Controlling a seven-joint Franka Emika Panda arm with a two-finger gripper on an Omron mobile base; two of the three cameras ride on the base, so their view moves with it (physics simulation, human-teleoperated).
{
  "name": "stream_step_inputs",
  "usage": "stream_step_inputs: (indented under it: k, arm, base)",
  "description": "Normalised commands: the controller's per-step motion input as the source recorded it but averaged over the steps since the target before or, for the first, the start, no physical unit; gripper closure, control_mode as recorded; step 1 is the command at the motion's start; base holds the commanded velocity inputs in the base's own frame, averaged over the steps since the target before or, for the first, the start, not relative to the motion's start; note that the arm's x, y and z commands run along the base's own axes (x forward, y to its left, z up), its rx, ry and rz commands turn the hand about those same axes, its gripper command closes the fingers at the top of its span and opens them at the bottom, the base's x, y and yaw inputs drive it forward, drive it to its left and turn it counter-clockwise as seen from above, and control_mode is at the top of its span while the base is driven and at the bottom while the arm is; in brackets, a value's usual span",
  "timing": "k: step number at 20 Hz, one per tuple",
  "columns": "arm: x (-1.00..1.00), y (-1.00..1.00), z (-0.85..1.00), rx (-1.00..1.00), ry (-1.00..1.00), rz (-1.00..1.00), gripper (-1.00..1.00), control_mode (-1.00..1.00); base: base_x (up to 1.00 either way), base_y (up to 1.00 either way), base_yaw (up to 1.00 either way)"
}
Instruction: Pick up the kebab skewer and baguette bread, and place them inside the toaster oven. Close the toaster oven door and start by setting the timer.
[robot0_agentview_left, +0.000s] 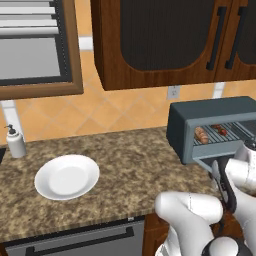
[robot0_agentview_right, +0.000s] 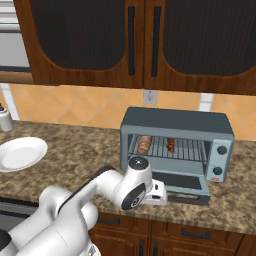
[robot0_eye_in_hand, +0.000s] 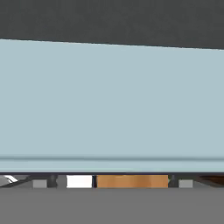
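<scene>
With bread (robot0_agentview_right: 144, 144) and skewer (robot0_agentview_right: 171, 145) already racked, your wide-open, empty claw could slip off the lowered door (robot0_agentview_right: 181, 183) and shove the oven (robot0_agentview_right: 176, 125).

No readable text, label, brand or number is found on the toaster oven (robot0_agentview_right: 176, 124), the cabinets (robot0_agentview_right: 140, 40) or the counter (robot0_agentview_left: 125, 165).
</scene>
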Motion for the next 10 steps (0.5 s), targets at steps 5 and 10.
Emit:
stream_step_inputs:
  k: [5, 10]
  arm:
    - [0.92, 0.65, 0.40, 0.00, -0.39, -0.04, -1.00, -1.00]
    - [1.00, 0.61, 0.44, 0.00, -0.35, -0.03, -1.00, -1.00]
  base:
    - [0.00, 0.00, 0.00]
    - [0.00, 0.00, 0.00]
